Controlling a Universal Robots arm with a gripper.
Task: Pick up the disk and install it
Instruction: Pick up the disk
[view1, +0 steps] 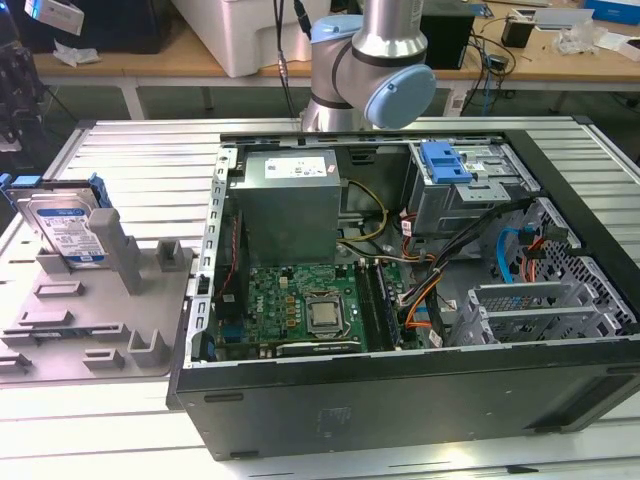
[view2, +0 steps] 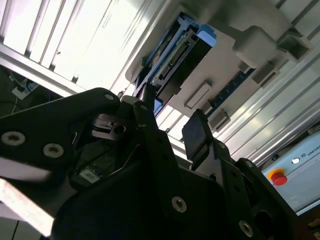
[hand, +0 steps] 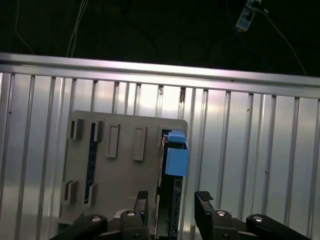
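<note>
Partly open, the pincer (hand: 172, 201) grips nothing. In the first wrist view its two black fingers (hand: 203, 199) stand well apart, and the disk (hand: 175, 159) shows edge-on in the gap between them, with bare space on each side and no pad touching it. The second wrist view agrees: one finger pad (view2: 196, 134) is set apart from its mate, and the disk (view2: 182, 52) lies beyond both tips, not between the pads. In the exterior view the disk (view1: 72, 228) stands on its edge, tilted back a little, in a slot of the grey holder (view1: 100, 310). Its blue carrier bracket frames the silver body, and its white-and-blue label faces the camera. The holder sits at about nine o'clock of that scene on the slatted metal table (view1: 130, 150), just beside the open computer case (view1: 400, 390), which fills the middle through to three o'clock. Inside the case, the grey drive cage (view1: 470, 195) with a blue tab (view1: 445, 162) on top lies toward one o'clock, well apart from the disk. The arm (view1: 370, 60) rises at twelve o'clock, behind the case. A red button (view2: 278, 176) on a white box shows in the second wrist view.
</note>
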